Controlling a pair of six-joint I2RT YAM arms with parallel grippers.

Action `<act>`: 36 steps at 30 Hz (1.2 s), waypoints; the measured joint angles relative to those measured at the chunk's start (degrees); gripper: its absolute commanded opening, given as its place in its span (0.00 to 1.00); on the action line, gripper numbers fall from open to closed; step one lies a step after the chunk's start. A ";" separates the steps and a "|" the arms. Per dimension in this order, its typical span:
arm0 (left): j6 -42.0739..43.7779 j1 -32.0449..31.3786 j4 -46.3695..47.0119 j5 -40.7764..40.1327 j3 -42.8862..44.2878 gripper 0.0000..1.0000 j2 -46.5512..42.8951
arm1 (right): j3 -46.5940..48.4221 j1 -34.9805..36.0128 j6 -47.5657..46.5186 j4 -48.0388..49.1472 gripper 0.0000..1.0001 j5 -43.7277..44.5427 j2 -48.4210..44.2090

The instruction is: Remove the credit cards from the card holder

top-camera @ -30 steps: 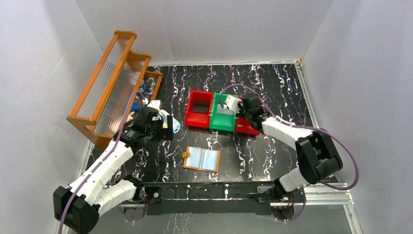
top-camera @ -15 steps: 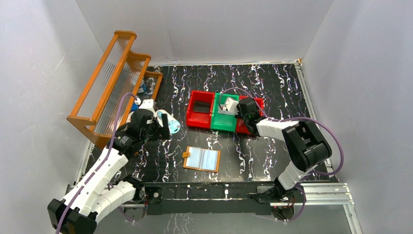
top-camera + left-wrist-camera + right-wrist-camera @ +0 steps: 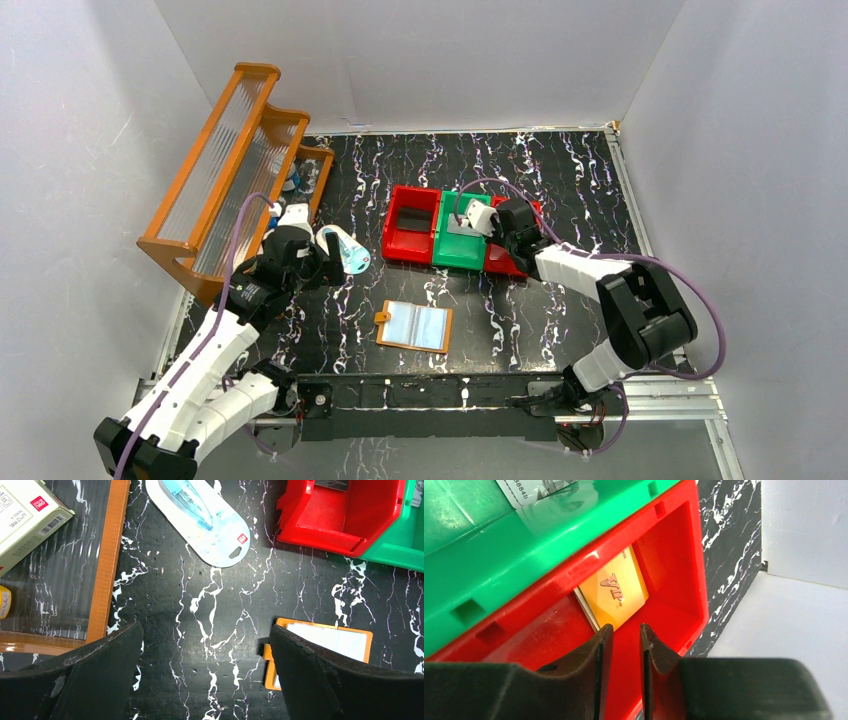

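The orange card holder [image 3: 415, 327] lies flat near the table's front centre, with only its pale, empty sleeves showing. In the left wrist view its orange edge [image 3: 325, 626] pokes out behind my right-hand finger. My left gripper [image 3: 318, 258] [image 3: 205, 630] hovers wide open over bare table, left of the holder, nothing between its fingers. My right gripper [image 3: 512, 238] [image 3: 625, 626] hangs over the right red bin [image 3: 674, 580], jaws a narrow gap apart and empty. A gold credit card [image 3: 616, 592] lies in that bin just beyond the fingertips.
A red bin [image 3: 410, 235], a green bin [image 3: 458, 245] holding a grey card [image 3: 462, 228], and the right red bin stand side by side mid-table. A pale blue-and-white oval item [image 3: 345, 250] lies by my left gripper. An orange rack [image 3: 235, 165] fills the left side.
My right gripper has gone from shut to slightly open over the right red bin. My left arm has shifted a little back and left, still open.
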 measured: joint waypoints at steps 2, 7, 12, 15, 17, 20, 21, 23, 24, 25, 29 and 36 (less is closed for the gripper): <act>-0.09 0.00 -0.02 -0.37 0.00 0.98 -0.11 | 0.61 0.00 1.22 -2.03 0.39 -0.04 -1.75; -0.42 0.00 -0.22 -0.68 0.00 0.98 -0.74 | 5.49 0.02 13.51 -9.16 0.60 -2.51 -7.34; -0.61 0.00 -0.59 -1.53 0.00 0.98 -1.38 | 16.61 0.04 46.07 -20.17 0.59 -14.12 -12.13; -0.87 0.00 -0.85 -2.25 0.00 0.98 -1.86 | 17.05 3.30 63.91 -20.96 0.64 -19.76 -13.51; -1.05 0.00 -0.92 -2.80 0.00 0.98 -2.34 | 13.53 9.66 74.16 -21.31 0.64 -19.82 -14.21; -1.46 0.00 -1.05 -3.85 0.00 0.98 -3.19 | 8.90 20.63 86.60 -23.04 0.67 -17.29 -12.76; -1.55 0.00 -1.05 -4.22 0.00 0.98 -3.52 | 8.07 24.22 90.23 -23.67 0.69 -15.67 -11.61; -1.90 0.00 -1.07 -4.96 0.00 0.98 -4.11 | 8.07 30.23 95.93 -24.74 0.72 -12.31 -8.13; -2.01 0.00 -1.07 -5.33 0.00 0.98 -4.46 | 8.96 32.72 97.98 -25.70 0.73 -10.49 -5.79; -2.14 0.00 -1.07 -5.64 0.00 0.98 -4.72 | 10.10 34.45 99.47 -26.60 0.74 -8.98 -3.69; -2.51 0.00 -1.29 -6.80 0.00 0.98 -5.33 | 19.45 41.18 104.91 -31.17 0.75 -2.10 7.41; -2.99 0.00 -2.43 -8.17 0.00 0.98 -5.62 | 31.71 44.04 107.58 -37.38 0.74 0.83 21.51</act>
